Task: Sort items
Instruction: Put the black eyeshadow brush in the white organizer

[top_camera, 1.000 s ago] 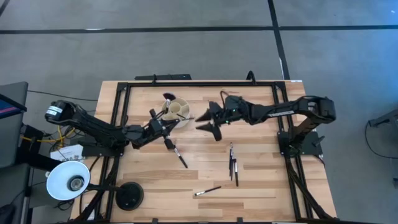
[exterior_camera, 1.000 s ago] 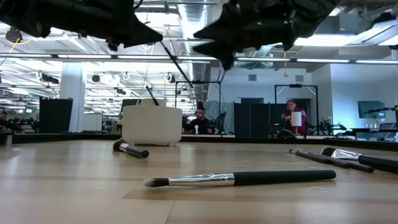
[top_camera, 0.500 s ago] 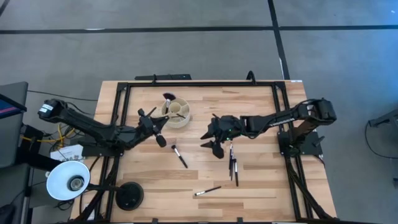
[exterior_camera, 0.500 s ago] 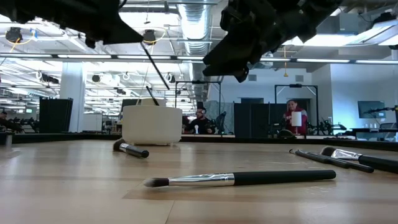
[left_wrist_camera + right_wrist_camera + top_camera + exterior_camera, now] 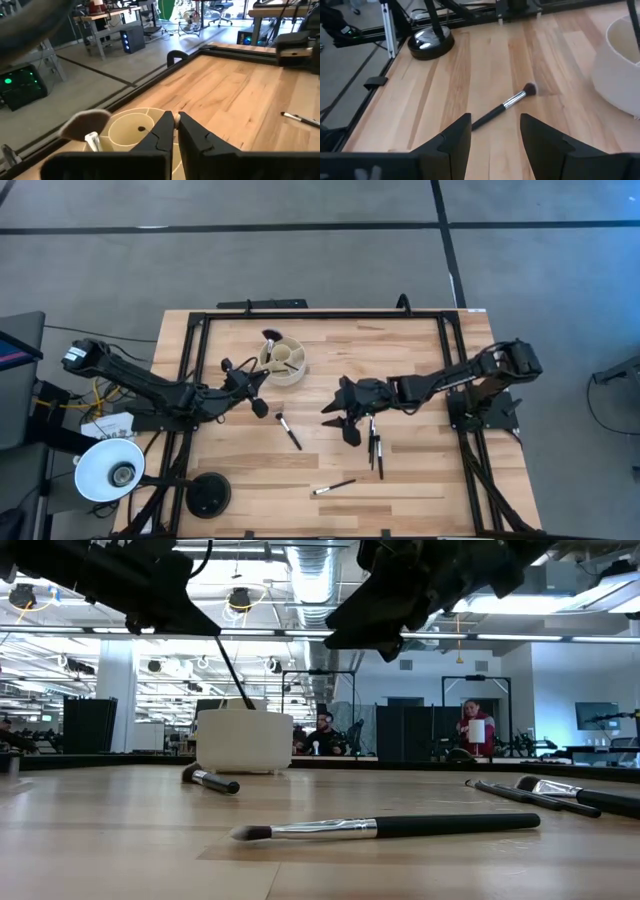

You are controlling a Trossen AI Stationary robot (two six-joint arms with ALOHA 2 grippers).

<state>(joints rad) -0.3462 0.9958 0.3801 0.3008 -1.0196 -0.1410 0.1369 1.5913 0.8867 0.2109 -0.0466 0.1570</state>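
1. Cream-coloured and round, the divided cup [image 5: 284,361] stands on the wooden table [image 5: 420,470] and serves as the landmark here; a fluffy-headed brush [image 5: 268,337] leans out of it on the side away from the arms' bases, and other handles stand inside.
2. Left of the cup, the left arm reaches in high from the table's left edge, nearly stretched out, and its left gripper [image 5: 252,381] sits just beside the cup's rim.
3. Its two fingers [image 5: 161,135] are pressed together; the low view shows a thin dark handle slanting down from it toward the cup, though I cannot tell for sure that it is held.
4. Right of the cup and a little toward the front edge, the right arm extends from its base at the table's right side, forearm almost level, wrist bent down.
5. The right gripper [image 5: 340,415] hangs above the bare wood with its fingers [image 5: 455,137] spread apart and nothing between them.
6. One short brush [image 5: 288,429] lies flat in front of the cup, between the two grippers, its tufted head pointing back toward the cup.
7. A small cluster of thin brushes [image 5: 375,448] lies side by side farther right of the cup, just beside the right gripper.
8. Another single brush [image 5: 333,487] lies well in front of the cup, near the table's front edge.
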